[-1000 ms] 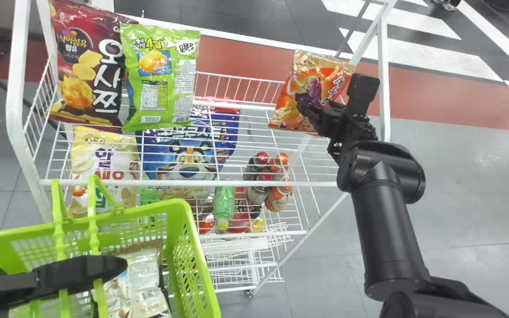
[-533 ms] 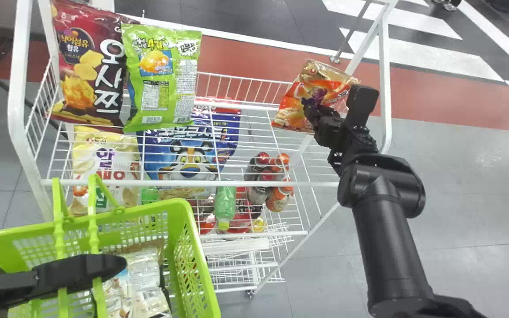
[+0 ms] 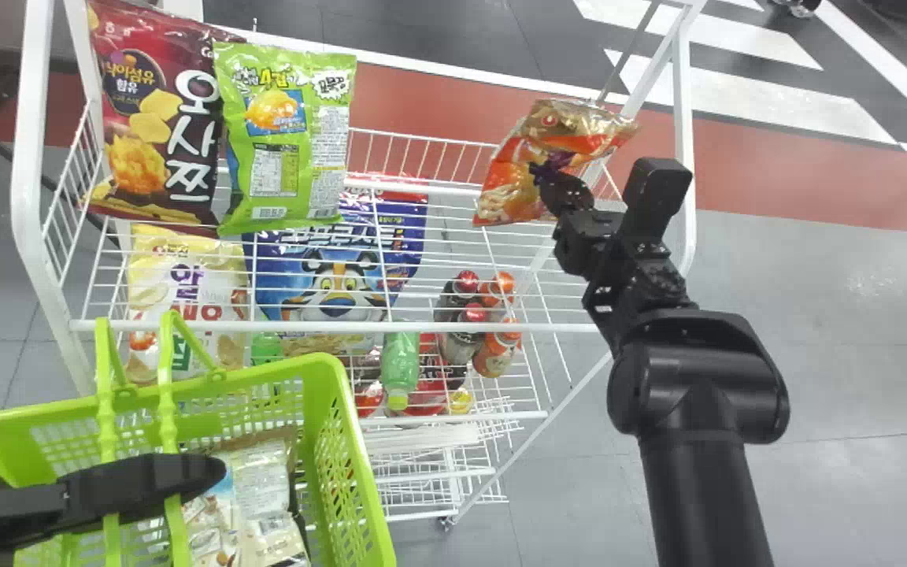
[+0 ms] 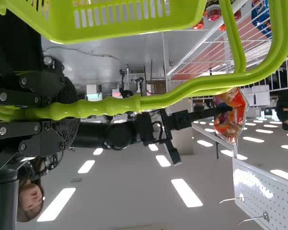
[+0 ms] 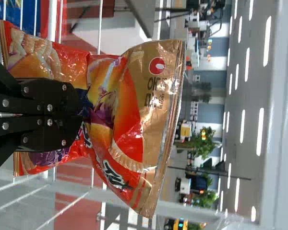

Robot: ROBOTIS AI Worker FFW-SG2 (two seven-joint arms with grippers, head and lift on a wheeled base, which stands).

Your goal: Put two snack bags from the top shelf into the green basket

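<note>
My right gripper (image 3: 556, 185) is above the right part of the white wire shelf (image 3: 453, 189), pinching the orange snack bag (image 3: 512, 169) at its middle. In the right wrist view the gripper (image 5: 81, 112) is shut on the orange bag (image 5: 134, 120), which is creased around the fingertips. At lower left, my left gripper (image 3: 201, 476) lies across the handles of the green basket (image 3: 343, 441); in the left wrist view the gripper (image 4: 67, 112) is closed around a green handle (image 4: 110, 106). Packaged items (image 3: 257, 488) lie inside the basket.
A dark red bag (image 3: 158, 118) and a green bag (image 3: 288, 134) stand on the top shelf's left. Lower down are a yellow bag (image 3: 186, 299), a blue bag (image 3: 335, 276) and several bottles (image 3: 473, 315). White posts (image 3: 684, 142) frame the rack.
The orange bag has tilted and bent in my right gripper, and its lower end has shifted slightly left. The right forearm has moved and turned at the wrist. The left gripper and basket stay nearly still.
</note>
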